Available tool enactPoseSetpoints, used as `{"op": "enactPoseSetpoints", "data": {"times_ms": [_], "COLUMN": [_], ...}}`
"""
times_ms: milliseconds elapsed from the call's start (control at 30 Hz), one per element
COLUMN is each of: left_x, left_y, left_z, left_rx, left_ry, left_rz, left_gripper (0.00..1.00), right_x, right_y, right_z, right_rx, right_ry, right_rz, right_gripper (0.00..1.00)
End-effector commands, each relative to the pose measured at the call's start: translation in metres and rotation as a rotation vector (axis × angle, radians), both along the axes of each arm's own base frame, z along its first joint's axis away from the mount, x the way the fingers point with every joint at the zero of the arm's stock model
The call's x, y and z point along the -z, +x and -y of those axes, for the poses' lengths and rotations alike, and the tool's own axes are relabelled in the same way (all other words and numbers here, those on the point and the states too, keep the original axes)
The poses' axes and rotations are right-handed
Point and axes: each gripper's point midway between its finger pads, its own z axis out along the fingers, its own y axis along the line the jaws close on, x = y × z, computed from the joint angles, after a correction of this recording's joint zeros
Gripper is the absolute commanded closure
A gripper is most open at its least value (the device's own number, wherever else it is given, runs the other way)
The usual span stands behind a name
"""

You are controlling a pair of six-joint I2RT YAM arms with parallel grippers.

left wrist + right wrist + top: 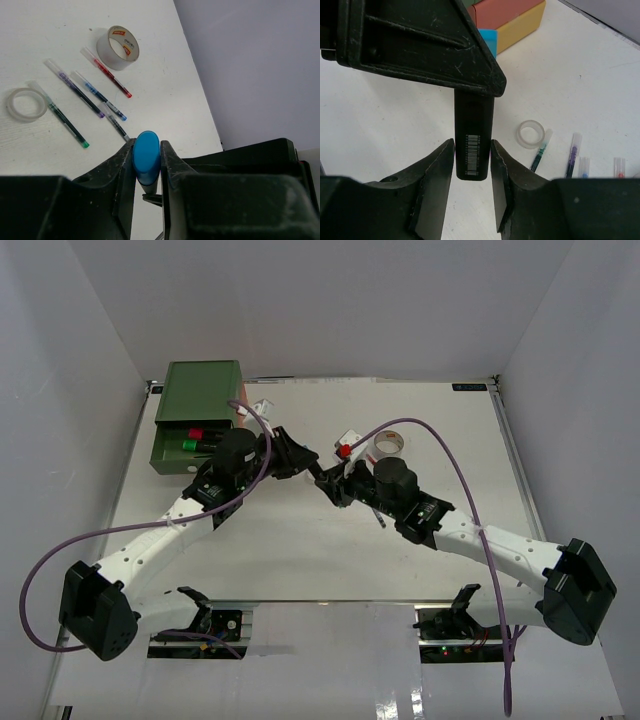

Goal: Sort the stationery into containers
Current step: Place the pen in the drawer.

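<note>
Meeting near the middle of the worktop [300, 560], the pincers pass one blue-capped marker [146, 155] from right to left. The left pincer [147, 144] is clamped on the blue cap end, with a finger pressed against each side. The right pincer [472, 150] is opening around the black barrel at the other end, its jaws on either side of the part printed with a barcode. The marker is held above the worktop, bridging the two pincers.

Seen from above, the chest [203, 390] sits at about 10 o'clock from that meeting point, by the far left corner. Its green top drawer [165, 462] is pulled out, and a red-capped marker [196, 432] and a green-capped marker [188, 444] lie inside. The grey tape roll [388, 445] lies flat at 2 o'clock from the pincers.

In the left wrist view, the thin pens [75, 93] lie roughly parallel on the worktop. The tape roll is at their 12 o'clock, and the clear tape ring [26, 104] is just beside them at 9 o'clock.
</note>
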Motion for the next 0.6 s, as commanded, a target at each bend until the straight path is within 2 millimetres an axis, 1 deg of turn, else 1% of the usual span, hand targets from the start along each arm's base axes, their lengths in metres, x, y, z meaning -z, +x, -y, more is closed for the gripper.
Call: {"op": "enactPoseSetpoints", "data": {"times_ms": [0, 33, 67, 100, 133, 167, 200, 233, 267, 300, 367, 400, 467, 500, 533, 567], "left_x": [-0.023, -0.021, -0.022, -0.022, -0.022, -0.025, -0.029, -0.027, -0.03, -0.036, -0.043, -0.054, -0.06, -0.067, -0.069, -0.067], "left_y": [0.0, 0.001, 0.002, 0.003, 0.004, 0.006, 0.008, 0.009, 0.011, 0.018, 0.024, 0.029, 0.033, 0.037, 0.039, 0.044], "left_z": [0.0, -0.001, -0.004, -0.006, -0.008, -0.013, -0.017, -0.022, -0.028, -0.044, -0.066, -0.089, -0.115, -0.139, -0.151, -0.172], "left_rx": [-0.006, -0.012, -0.03, -0.042, -0.052, -0.081, -0.1, -0.122, -0.146, -0.216, -0.29, -0.351, -0.415, -0.475, -0.504, -0.562], "left_ry": [-0.044, -0.042, -0.041, -0.038, -0.034, -0.026, -0.02, 0.003, 0.012, 0.025, 0.027, 0.01, -0.006, -0.019, -0.019, -0.008], "left_rz": [0.071, 0.069, 0.074, 0.074, 0.077, 0.09, 0.101, 0.093, 0.101, 0.11, 0.114, 0.136, 0.136, 0.148, 0.151, 0.142], "left_gripper": [0.82, 0.82, 0.82, 0.82, 0.83, 0.82, 0.82, 0.81, 0.8, 0.77, 0.76, 0.76, 0.76, 0.76, 0.75, 0.75], "right_x": [-0.024, -0.026, -0.026, -0.024, -0.026, -0.024, -0.023, -0.022, -0.02, -0.016, -0.012, -0.008, -0.005, -0.008, -0.002, -0.004], "right_y": [-0.003, -0.003, -0.003, -0.002, -0.003, -0.003, -0.002, -0.002, -0.002, -0.003, -0.002, -0.005, -0.007, -0.01, -0.012, -0.014], "right_z": [-0.003, -0.001, 0.0, 0.003, 0.005, 0.007, 0.012, 0.015, 0.019, 0.025, 0.035, 0.041, 0.048, 0.053, 0.057, 0.06], "right_rx": [-0.011, -0.005, 0.001, 0.01, 0.016, 0.024, 0.041, 0.05, 0.059, 0.075, 0.113, 0.122, 0.138, 0.143, 0.146, 0.152], "right_ry": [0.08, 0.082, 0.08, 0.075, 0.079, 0.069, 0.065, 0.06, 0.049, 0.034, 0.02, 0.014, 0.015, 0.028, 0.021, 0.032], "right_rz": [0.046, 0.049, 0.048, 0.048, 0.052, 0.048, 0.051, 0.053, 0.052, 0.048, 0.053, 0.051, 0.051, 0.056, 0.049, 0.052], "right_gripper": [0.58, 0.52, 0.4, 0.33, 0.27, 0.15, 0.11, 0.07, 0.02, 0.03, 0.09, 0.1, 0.1, 0.1, 0.1, 0.1]}}
